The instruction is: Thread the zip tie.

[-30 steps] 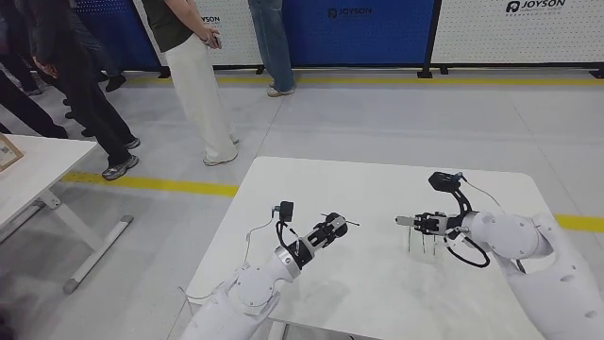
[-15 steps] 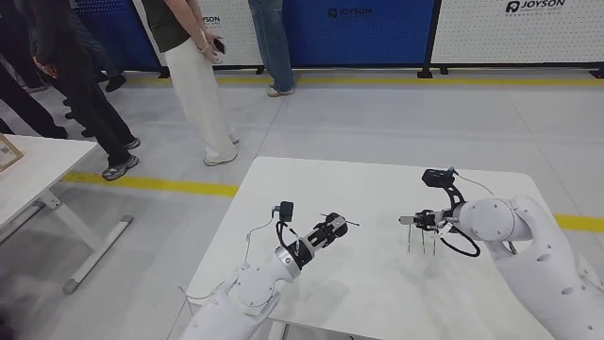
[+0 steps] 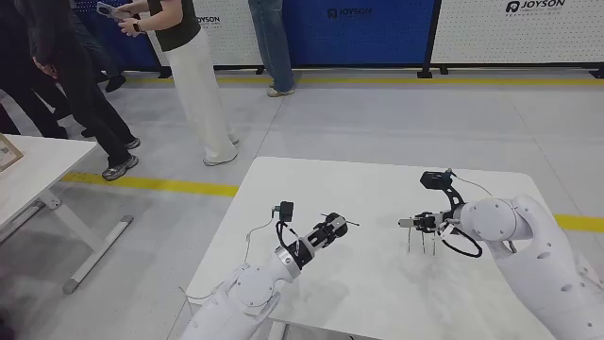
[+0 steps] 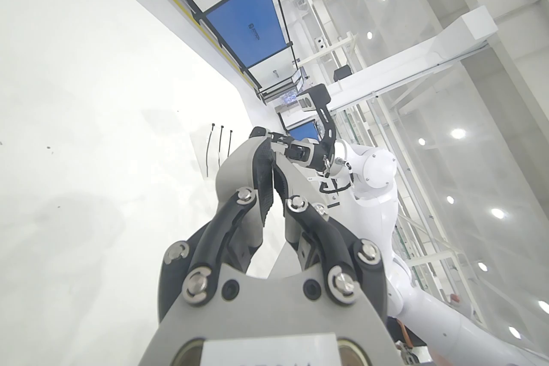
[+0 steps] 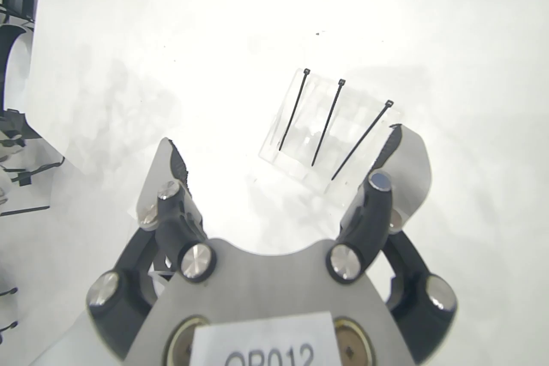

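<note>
Your right pincer [image 5: 283, 138] gapes wide, three zip ties [image 5: 328, 123] just ahead of its tips; left pincer [image 4: 270, 153] pinched closed on another zip tie [image 3: 351, 221].

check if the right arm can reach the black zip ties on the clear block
Probably yes: the open right end effector hangs above the thin black plastic zip ties, nothing between.

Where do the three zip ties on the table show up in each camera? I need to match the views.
Top view: three zip ties on the table, beside the right gripper.
Left wrist view: ties on the table beyond the left gripper, near the right gripper.
Right wrist view: ties on a clear block, just ahead of the right gripper.
Shared landmark: the right gripper.
</note>
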{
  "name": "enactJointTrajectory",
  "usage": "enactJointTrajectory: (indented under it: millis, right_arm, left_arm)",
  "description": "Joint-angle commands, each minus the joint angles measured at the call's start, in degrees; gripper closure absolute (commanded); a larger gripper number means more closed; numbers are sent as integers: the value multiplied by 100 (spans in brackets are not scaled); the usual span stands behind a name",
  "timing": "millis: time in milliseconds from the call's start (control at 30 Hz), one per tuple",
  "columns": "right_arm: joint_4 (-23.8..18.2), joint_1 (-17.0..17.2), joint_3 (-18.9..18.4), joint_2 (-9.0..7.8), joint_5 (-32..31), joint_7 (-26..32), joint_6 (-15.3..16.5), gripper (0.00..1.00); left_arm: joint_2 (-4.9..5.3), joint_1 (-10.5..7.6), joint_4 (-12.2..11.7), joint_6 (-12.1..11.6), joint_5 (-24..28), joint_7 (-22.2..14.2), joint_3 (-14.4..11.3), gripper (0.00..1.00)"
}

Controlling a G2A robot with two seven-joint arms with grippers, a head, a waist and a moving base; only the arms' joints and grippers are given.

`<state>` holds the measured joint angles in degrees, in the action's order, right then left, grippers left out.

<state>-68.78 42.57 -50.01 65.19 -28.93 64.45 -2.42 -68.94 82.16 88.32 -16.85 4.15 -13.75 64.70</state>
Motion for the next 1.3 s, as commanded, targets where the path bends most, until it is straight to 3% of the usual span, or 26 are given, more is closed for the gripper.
enactJointTrajectory:
  millis: [0,567,600,633,767,1067,1267]
  right_arm:
    - [192,-129,98,50,64,98,64,0]
    - [157,-88,0,56,143,8,13,0]
    - [159,-104,24,64,113,52,-38,11]
    - [167,-118,40,72,106,71,-80,30]
    - [345,-202,134,122,70,154,-289,52]
    - [803,-382,358,271,38,43,-561,63]
    - [958,-442,443,344,11,7,-698,60]
  left_arm:
    - [0,0,0,0,0,0,0,100]
    - [0,0,0,0,0,0,0,100]
    - [0,0,0,0,0,0,0,100]
    - [0,0,0,0,0,0,0,100]
    - [0,0,0,0,0,0,0,100]
    - [0,0,0,0,0,0,0,100]
    - [0,0,0,0,0,0,0,100]
